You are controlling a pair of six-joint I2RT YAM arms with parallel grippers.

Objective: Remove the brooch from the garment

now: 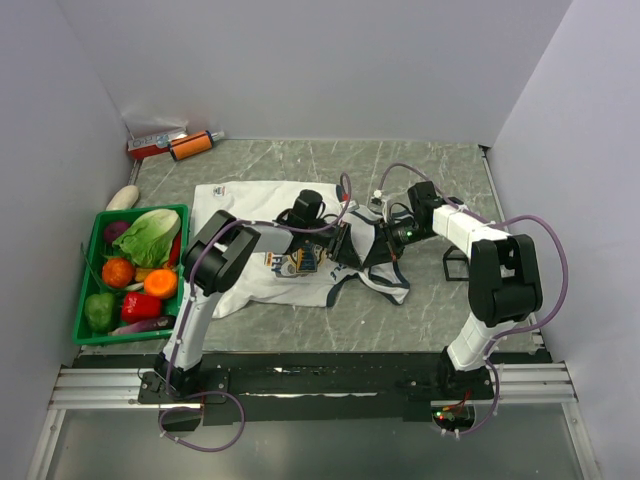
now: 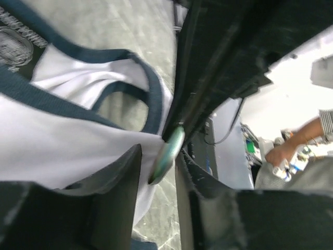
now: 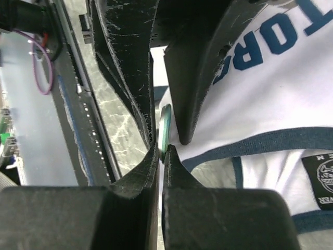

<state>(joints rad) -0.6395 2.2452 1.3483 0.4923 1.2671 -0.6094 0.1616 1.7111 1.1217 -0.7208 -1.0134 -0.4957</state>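
Right gripper [image 3: 162,151] pinches the brooch [image 3: 165,127] rim, left gripper [image 2: 157,159] stands narrow about it, grip unconfirmed; recommend straight pull off the jersey [image 3: 250,109].

**Bright overhead view, murky wrist views**

The top view is bright, evenly lit and sharp; shadows on the table [image 1: 420,310] are faint and soft. In the left wrist view the jersey [image 2: 62,151] and brooch [image 2: 167,155] are blurred, the left gripper [image 2: 156,166] is a dark, out-of-focus mass, and the right side is washed out. In the right wrist view the right gripper [image 3: 161,152] is near black and soft, while the jersey lettering at upper right is crisp.
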